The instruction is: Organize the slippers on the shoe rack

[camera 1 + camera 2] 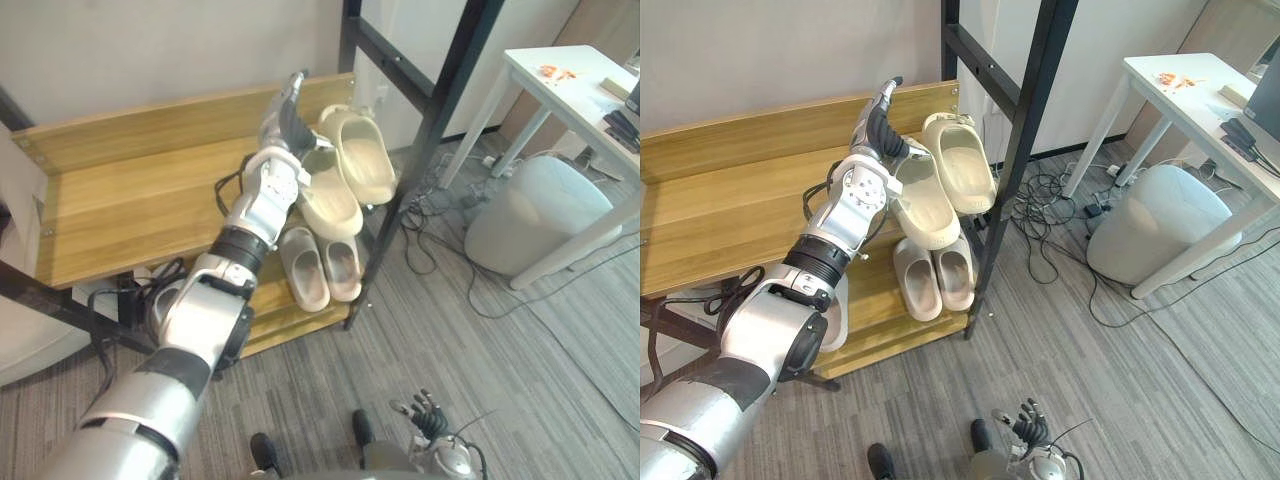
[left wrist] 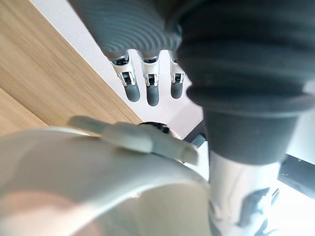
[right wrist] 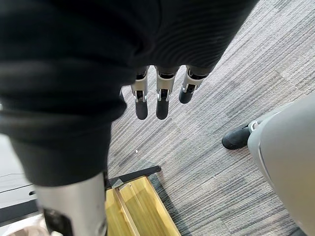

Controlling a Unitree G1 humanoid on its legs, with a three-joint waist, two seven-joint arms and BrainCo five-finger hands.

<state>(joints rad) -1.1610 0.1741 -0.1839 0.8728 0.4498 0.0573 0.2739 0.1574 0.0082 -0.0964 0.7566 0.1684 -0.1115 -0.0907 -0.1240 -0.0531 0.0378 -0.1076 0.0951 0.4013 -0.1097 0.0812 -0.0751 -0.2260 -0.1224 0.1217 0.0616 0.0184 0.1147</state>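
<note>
Left hand (image 1: 286,117) is over the top shelf of the shoe rack (image 1: 130,195), fingers (image 2: 151,91) straight, gripping nothing, just above the nearer cream slipper (image 1: 328,195). Second cream slipper (image 1: 362,150) lies beside it at the rack's right end. Beige pair (image 1: 320,265) sits on the lower shelf. Right hand (image 1: 428,412) hangs low in front of the rack, fingers loose, empty.

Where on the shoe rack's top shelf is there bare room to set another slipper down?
The top shelf is bare from its left end to the left hand. Its right end by the black post is crowded: two cream slippers lie there, and a smaller pair sits on the shelf below.
</note>
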